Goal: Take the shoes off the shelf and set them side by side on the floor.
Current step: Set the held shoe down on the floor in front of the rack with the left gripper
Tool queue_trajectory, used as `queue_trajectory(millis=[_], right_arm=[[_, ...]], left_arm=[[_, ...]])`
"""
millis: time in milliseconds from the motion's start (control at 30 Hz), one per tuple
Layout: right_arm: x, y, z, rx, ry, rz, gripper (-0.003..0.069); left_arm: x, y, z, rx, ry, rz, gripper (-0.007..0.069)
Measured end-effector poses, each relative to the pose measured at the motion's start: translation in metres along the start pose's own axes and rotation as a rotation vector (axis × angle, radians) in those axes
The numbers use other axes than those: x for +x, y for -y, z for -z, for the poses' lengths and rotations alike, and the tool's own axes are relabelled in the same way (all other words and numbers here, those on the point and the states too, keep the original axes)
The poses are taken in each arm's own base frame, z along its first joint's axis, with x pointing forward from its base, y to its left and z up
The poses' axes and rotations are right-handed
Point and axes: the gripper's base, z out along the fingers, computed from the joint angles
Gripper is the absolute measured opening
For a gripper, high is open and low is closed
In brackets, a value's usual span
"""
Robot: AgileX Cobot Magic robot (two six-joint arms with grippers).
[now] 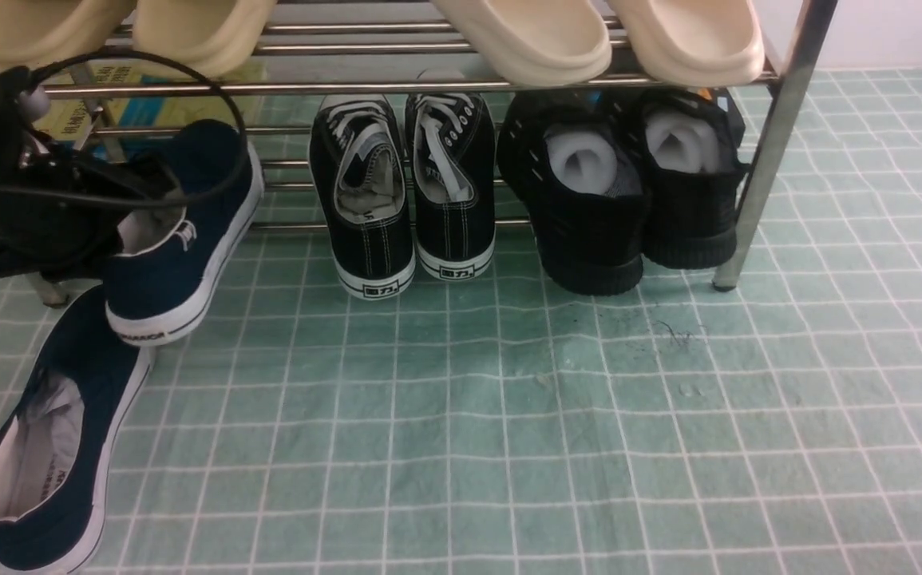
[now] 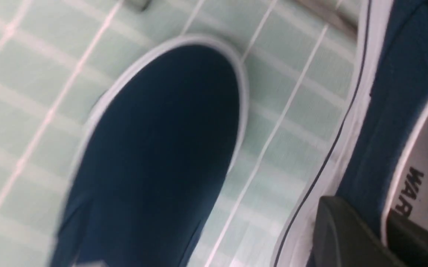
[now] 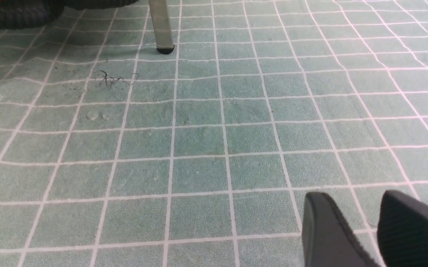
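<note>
One navy shoe [image 1: 61,447] lies on the green gridded floor [image 1: 548,415] at the lower left, with its opening up. Its toe [image 2: 162,148] shows in the left wrist view. The second navy shoe [image 1: 181,263] is at the left end of the metal shelf [image 1: 429,84]; its toe is over the lower tier and its heel juts out in front. My left gripper [image 1: 137,208] is shut on that shoe's side wall [image 2: 395,92], one finger outside and one inside on the pale lining [image 2: 369,222]. My right gripper [image 3: 352,200] hangs open over bare floor, holding nothing.
Black lace-up sneakers [image 1: 401,200] and black knit shoes [image 1: 620,192] stand on the lower tier. Cream slippers [image 1: 524,40] sit on the upper tier. The shelf's right leg [image 1: 764,160] stands on the floor [image 3: 161,26], with dark scuff marks [image 3: 113,78] near it.
</note>
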Motion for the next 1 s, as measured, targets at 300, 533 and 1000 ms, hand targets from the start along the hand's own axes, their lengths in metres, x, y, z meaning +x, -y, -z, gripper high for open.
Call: queue_trajectory(millis=[300,533,1000], right_arm=[[0.000,0.000,0.000,0.000,0.000,0.000,0.0240],[0.000,0.000,0.000,0.000,0.000,0.000,0.0240],[0.000,0.000,0.000,0.000,0.000,0.000,0.0240]], left_arm=[[0.035,0.007,0.033,-0.074,-0.163,-0.126,0.0029],[0.060,0.012,0.018,-0.135,-0.104,-0.099,0.0029],[0.088,-0.005,-0.010,-0.153,-0.072,-0.032,0.0029]])
